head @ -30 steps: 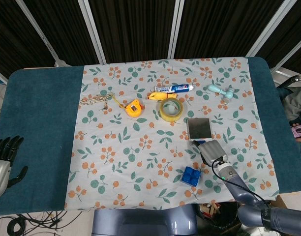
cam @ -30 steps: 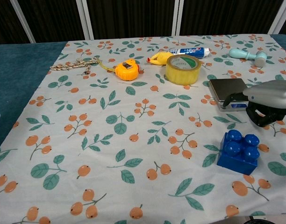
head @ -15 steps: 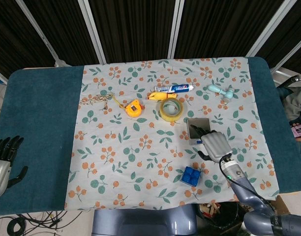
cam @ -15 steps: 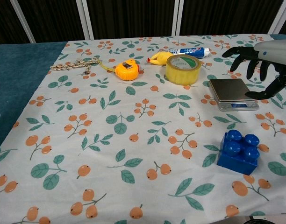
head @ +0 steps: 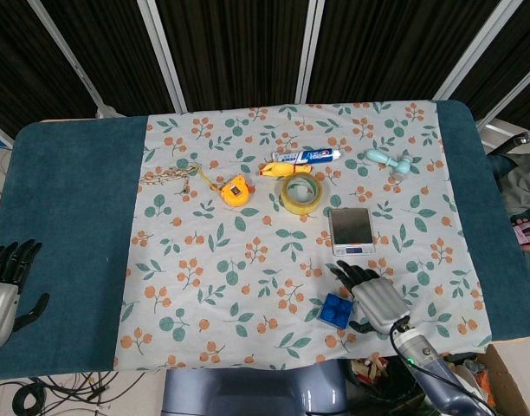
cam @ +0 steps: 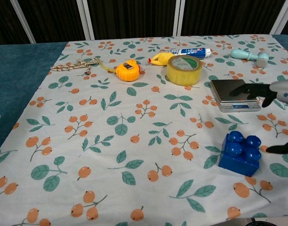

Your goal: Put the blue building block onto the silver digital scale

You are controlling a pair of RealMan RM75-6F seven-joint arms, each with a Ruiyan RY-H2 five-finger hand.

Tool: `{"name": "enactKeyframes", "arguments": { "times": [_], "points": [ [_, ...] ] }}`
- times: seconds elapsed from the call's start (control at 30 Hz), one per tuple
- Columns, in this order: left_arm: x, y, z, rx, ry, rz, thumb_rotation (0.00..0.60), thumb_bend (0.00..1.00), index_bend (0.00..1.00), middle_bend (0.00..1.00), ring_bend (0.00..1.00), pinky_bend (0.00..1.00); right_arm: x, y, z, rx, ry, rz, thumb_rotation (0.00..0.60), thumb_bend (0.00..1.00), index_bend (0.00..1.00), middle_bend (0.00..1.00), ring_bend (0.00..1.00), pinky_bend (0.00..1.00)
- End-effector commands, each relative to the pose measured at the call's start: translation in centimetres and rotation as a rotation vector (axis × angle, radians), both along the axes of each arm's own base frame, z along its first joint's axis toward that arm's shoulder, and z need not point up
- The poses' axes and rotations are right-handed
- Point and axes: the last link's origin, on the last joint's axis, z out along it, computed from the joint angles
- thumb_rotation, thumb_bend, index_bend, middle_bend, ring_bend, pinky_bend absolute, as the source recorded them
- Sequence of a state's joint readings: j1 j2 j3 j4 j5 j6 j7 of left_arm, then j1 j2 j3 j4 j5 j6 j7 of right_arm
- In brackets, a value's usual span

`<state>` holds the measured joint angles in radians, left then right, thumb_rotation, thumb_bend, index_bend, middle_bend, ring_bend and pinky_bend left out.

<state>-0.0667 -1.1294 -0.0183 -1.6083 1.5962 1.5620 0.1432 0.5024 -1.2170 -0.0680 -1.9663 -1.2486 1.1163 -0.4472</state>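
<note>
While the blue building block sat untouched on the floral cloth at the lower right of the head view, the task stood at its first step, with nothing lifted and nothing on the scale.

At the far left edge of that view, low down, the left robot hand rested on the teal table with its fingers loosely apart and nothing in it, well apart from every object. Moving rightward across the cloth, a length of cord lay in the upper left part, then an orange tape measure, a yellow duck toy with a toothpaste tube just above it, and a roll of yellow tape near the middle.

Right of centre lay the silver digital scale, its plate bare. Below it, the block stood flat, studs up. Just beside the block on its right hovered the right robot hand, fingers spread wide and holding nothing; in the chest view its fingers reached in from the right edge above and beside the block without touching it. A pale blue toy lay at the upper right.

Judging from this, the grasp, the carry up to the scale and the release all remained to be done
</note>
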Motion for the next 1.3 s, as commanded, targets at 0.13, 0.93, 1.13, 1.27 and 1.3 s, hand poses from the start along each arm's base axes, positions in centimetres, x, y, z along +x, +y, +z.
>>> {"name": "enactKeyframes", "arguments": {
  "times": [0.13,0.93,1.13,1.27,1.3],
  "points": [
    [0.0,0.0,0.0,0.0,0.0,0.0,0.6,0.31,0.05,0.08,0.05,0.09,-0.3,1.0,-1.5,0.005,0.021,0.018,0.6,0.1,0.0,0.03,0.1,0.19],
    [0.0,0.0,0.1,0.003,-0.001,-0.001,0.6,0.31,0.05,0.08,0.05,0.09,-0.7,0.3,-5.5,0.009,0.012,-0.021,0.6,0.31,0.21,0.46,0.58,0.54],
    [0.0,0.0,0.1,0.003,-0.004,-0.001,0.6,0.31,0.05,0.08,0.05,0.09,1.1,-1.3,-3.6,-0.092,-0.096,-0.002,0.6,0.52,0.38,0.54,0.65,0.62],
    [0.0,0.0,0.1,0.003,-0.005,-0.001,0.6,0.31,0.05,0.08,0.05,0.09,2.0,-2.9,-1.7,-0.113,-0.095,0.003,0.6,0.54,0.39,0.54,0.66,0.61],
    [0.0,0.0,0.1,0.002,-0.005,-0.001,0.6,0.31,0.05,0.08,0.05,0.09,2.2,-3.6,-1.1,-0.121,-0.094,0.0,0.6,0.54,0.39,0.55,0.66,0.61]
  ]
}}
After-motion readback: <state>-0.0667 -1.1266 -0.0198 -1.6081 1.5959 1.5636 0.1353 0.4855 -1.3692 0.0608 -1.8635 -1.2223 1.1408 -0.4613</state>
